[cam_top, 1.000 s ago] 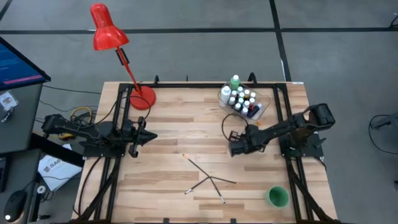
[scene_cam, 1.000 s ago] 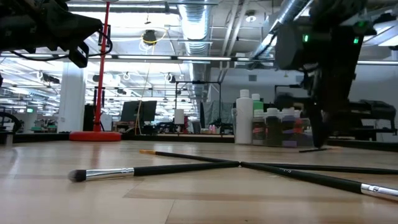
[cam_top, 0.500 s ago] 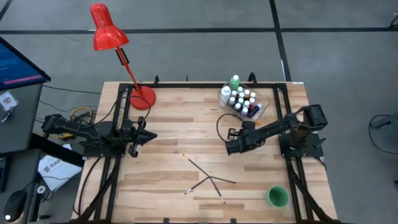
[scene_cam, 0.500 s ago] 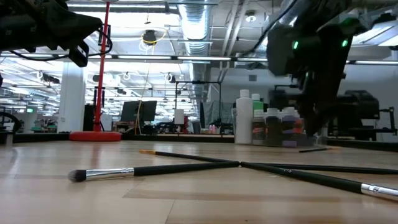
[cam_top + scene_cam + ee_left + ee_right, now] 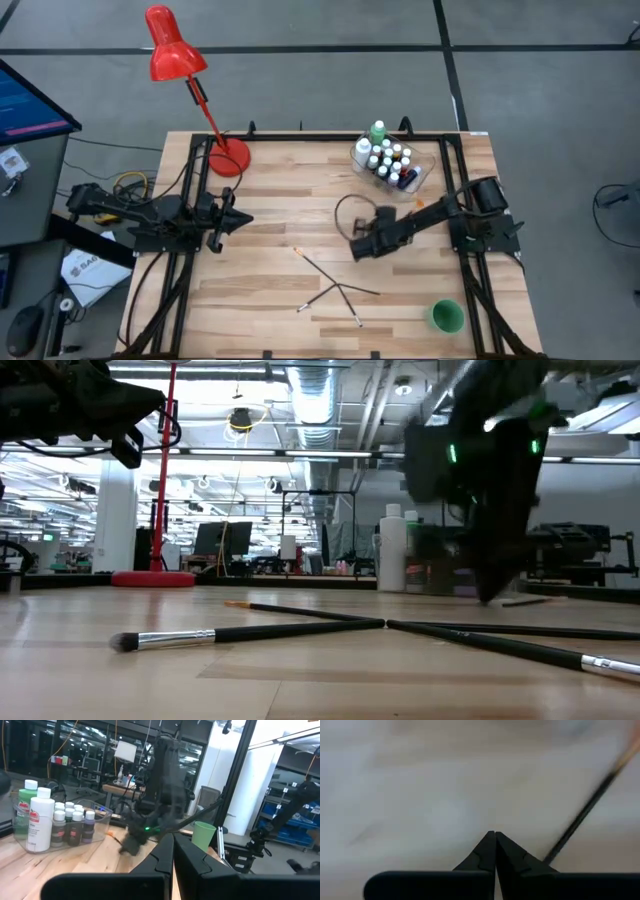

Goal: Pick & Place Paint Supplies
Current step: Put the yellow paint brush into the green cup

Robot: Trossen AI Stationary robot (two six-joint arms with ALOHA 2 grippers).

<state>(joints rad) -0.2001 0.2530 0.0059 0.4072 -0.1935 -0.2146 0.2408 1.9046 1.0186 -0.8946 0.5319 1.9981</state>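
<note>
Wooden table (image 5: 270,210) carries crossed paintbrushes (image 5: 335,288) near its front; bottles (image 5: 385,160) sit in the clear tub (image 5: 418,178). Right gripper (image 5: 357,250), clenched and empty, is down near the tabletop behind the brushes; left gripper (image 5: 243,220) waits clenched at the left edge.

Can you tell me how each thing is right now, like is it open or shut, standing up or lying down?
Left pincer: shut, empty, waiting at the table's left edge.
Right pincer: shut, empty, above mid-table.
Paintbrushes: lying flat, crossed over each other.
Small paint bottles: upright, capped, inside the tub.
Green bottle: upright, capped.
Clear tub: upright, no lid.
Green cup: upright, by the table's front right corner.
Red lamp: standing; cannot tell if lit.
</note>
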